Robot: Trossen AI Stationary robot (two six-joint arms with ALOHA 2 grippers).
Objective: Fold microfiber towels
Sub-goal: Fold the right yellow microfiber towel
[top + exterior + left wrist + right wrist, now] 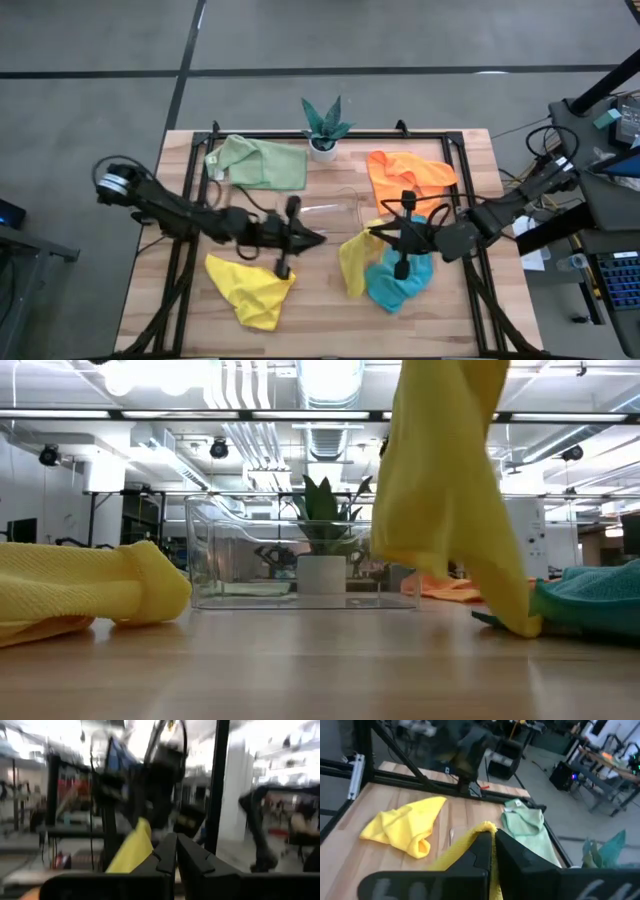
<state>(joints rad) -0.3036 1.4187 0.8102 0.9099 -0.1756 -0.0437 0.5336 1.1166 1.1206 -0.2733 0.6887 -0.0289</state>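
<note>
Jaws on the right gripper (pixel 492 842) are clamped on an edge of a yellow towel (pixel 356 262), the cloth pinched between the two dark fingers in the right wrist view. That towel hangs below the jaws in a long fold; in the low view its bottom corner reaches the wooden table (pixel 320 320), just beside the teal-blue towel (pixel 398 282). The teal-blue towel lies bunched on the table directly under the right gripper's wrist.

Left gripper (pixel 176 851): jaws pressed together, fingers touching along their length, nothing between them. It sits above the table, pointing toward the right gripper, with the hanging yellow towel showing just ahead of its fingertips in the left wrist view. The two grippers face each other, near but apart.

Second yellow towel (pixel 250 288): crumpled, flat on the table, below and to the near side of the left jaws. From the right jaws it lies well ahead, across the table.

Pale green towel (pixel 262 164): loosely spread, on the far side of the left arm, well apart from both sets of jaws.

Orange towel (pixel 408 173): spread at the far side of the right jaws, near but not touching them.

Clear plastic tray (pixel 300 555): stands on the table between the two grippers, slightly to the far side. Small potted plant (pixel 323 128) stands beyond it at the table's far edge.
</note>
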